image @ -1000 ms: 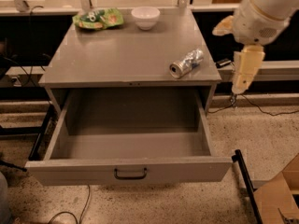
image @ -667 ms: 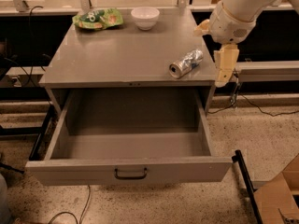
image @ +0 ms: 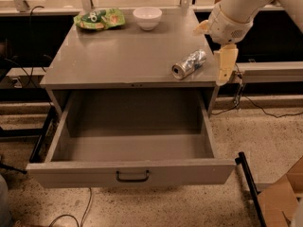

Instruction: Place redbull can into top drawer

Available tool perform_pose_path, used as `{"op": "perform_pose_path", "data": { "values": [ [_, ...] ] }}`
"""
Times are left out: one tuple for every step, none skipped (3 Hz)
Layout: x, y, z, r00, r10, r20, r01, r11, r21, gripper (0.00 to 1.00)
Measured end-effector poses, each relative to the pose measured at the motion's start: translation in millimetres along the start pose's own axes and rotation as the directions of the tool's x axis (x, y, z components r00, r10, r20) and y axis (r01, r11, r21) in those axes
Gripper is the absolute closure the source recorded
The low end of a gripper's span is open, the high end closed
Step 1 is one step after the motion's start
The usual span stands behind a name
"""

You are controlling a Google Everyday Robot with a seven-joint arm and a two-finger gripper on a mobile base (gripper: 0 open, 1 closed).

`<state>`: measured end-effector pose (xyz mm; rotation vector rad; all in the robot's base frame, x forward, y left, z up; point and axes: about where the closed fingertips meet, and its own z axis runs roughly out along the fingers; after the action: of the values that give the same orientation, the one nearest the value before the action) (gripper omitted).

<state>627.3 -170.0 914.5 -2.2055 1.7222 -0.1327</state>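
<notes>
The redbull can [image: 189, 64] lies on its side near the right front corner of the grey cabinet top [image: 118, 56], its shiny round end facing the front. The top drawer [image: 130, 171] is pulled fully out below it, with a small dark handle at the centre of its front panel. Nothing shows inside it. My gripper [image: 210, 55] hangs over the cabinet's right edge, just right of the can and not touching it. Its cream fingers [image: 225, 64] are spread open and hold nothing.
A white bowl [image: 147, 17] and a green snack bag [image: 98, 19] sit at the back of the cabinet top. A cardboard box [image: 281, 200] and a black bar [image: 248, 183] stand on the floor at the right. Cables run along the floor.
My gripper has moved left and closer to the can's right side, from well beyond the cabinet's edge. The can and drawer have not moved.
</notes>
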Motion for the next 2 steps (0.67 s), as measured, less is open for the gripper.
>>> {"op": "perform_pose_path", "data": {
  "values": [
    [14.8, -21.7, 18.5, 0.996, -0.061, -0.069, 0.062, 0.9979, 0.017, 0.00],
    [21.8, -44.8, 41.1, 0.983, -0.132, -0.129, 0.134, 0.9908, 0.013, 0.00]
  ]
}}
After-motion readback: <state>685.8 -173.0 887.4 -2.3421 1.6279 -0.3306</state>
